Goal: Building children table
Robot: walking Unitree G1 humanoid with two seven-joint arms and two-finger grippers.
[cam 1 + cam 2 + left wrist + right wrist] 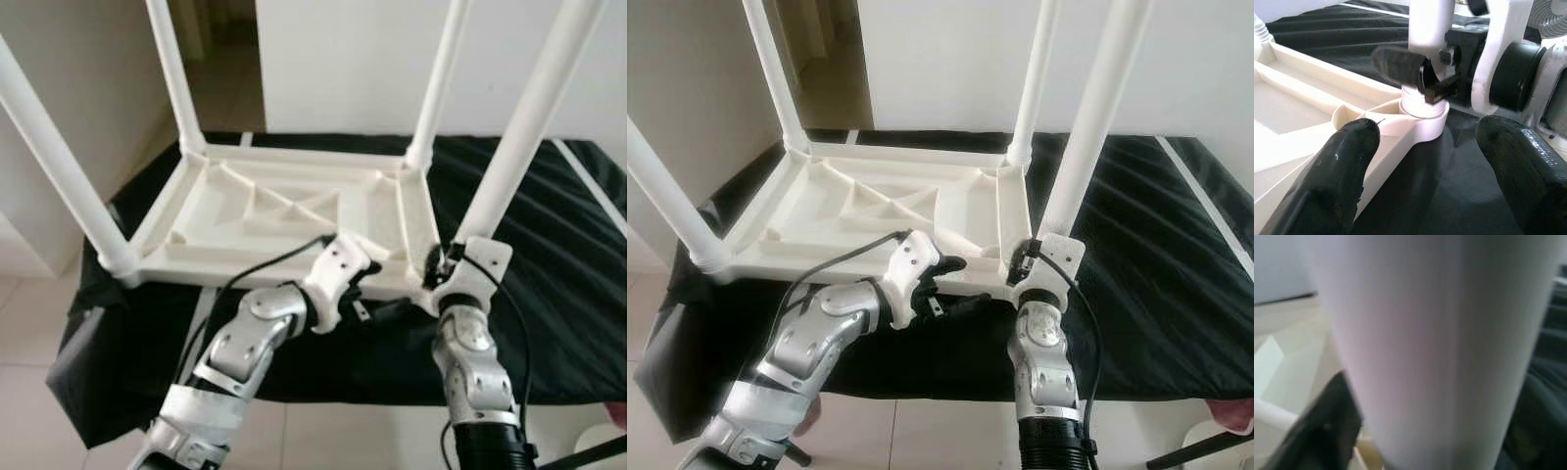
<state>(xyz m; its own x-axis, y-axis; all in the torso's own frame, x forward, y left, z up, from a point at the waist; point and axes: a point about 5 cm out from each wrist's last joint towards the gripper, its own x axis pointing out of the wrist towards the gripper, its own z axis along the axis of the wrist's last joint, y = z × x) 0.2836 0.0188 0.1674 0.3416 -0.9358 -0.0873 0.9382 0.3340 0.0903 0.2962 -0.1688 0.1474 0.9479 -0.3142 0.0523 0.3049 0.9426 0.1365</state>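
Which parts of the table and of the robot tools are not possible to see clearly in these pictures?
- Tops of the four table legs: cut off by the upper edge in both eye views.
- Right tool: its grip on the near-right leg is hidden behind its white wrist in the eye views.
- Right wrist view: the leg is blurred and covers the joint.
- Part of the leg above the socket: hidden by the right tool's fingers in the left wrist view.

A black cloth (549, 245) covers the work surface before white walls (333, 59) and pale floor tiles (29, 392).
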